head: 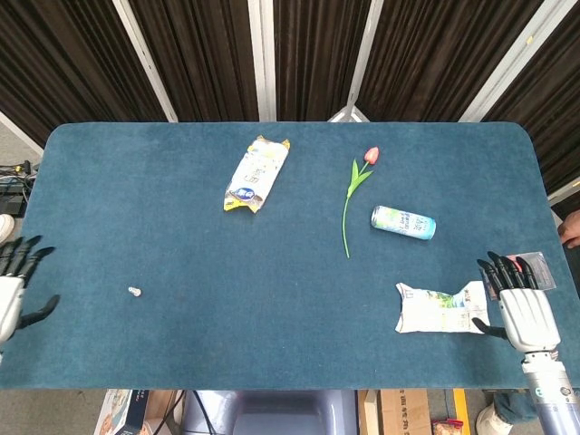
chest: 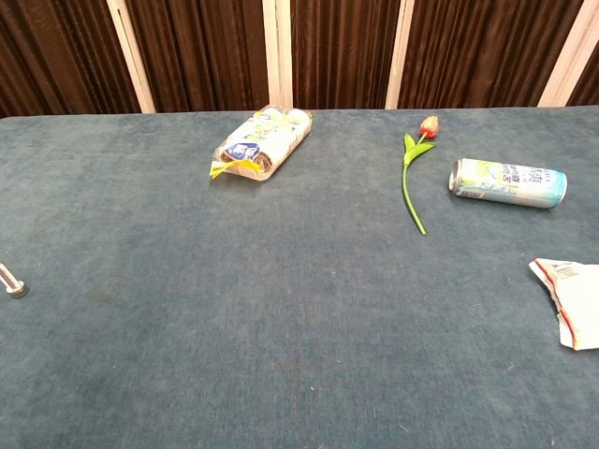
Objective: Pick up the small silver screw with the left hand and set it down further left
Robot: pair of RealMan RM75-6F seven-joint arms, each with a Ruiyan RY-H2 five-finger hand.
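The small silver screw (head: 134, 292) lies alone on the blue table top (head: 272, 299) near the left front; the chest view shows the screw (chest: 11, 282) at its far left edge. My left hand (head: 13, 288) is at the table's left edge, well left of the screw, fingers spread and holding nothing. At the front right my right hand (head: 522, 306) rests with fingers apart, empty, just right of a torn white wrapper (head: 440, 306). Neither hand shows in the chest view.
A yellow-and-white snack packet (head: 256, 172) lies at the back centre. A pink tulip (head: 355, 188) with a long green stem and a lying can (head: 403, 222) are right of centre. A small clear packet (head: 530, 265) sits beyond the right hand.
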